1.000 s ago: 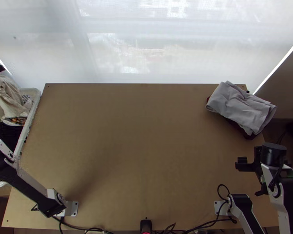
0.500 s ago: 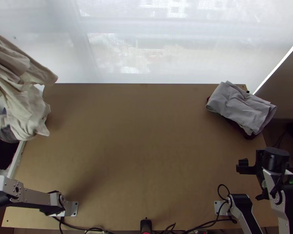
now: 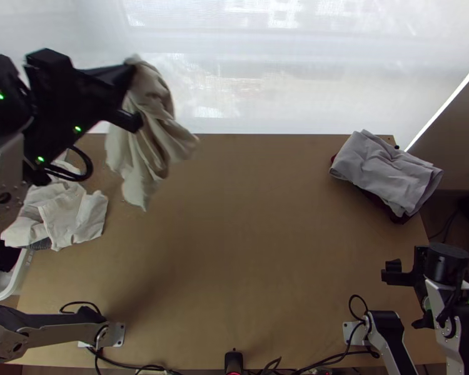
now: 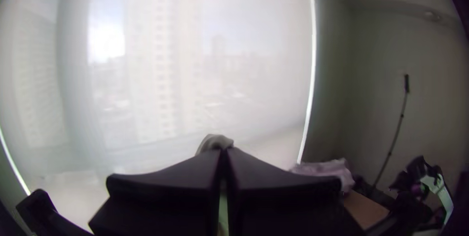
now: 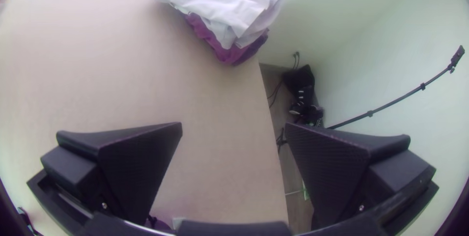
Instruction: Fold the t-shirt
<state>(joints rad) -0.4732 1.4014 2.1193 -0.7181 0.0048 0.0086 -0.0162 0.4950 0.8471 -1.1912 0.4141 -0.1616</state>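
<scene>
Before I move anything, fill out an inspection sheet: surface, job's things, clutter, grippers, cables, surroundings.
Surface: brown wooden table; spills: nothing seen.
Job's things: beige cloth, bunched, hanging from the left gripper.
Clutter: crumpled creamy-white cloth by the white plastic basket; folded grey cloth on a dark red cloth, far right corner.
Grippers: left, fingers closed on beige cloth; right gripper, fingers apart, holding nothing.
Cables: black cable looped at the right arm's base.
Surroundings: window with sheer covering beyond; thin black pole by a pale wall.

No readable text or labels
</scene>
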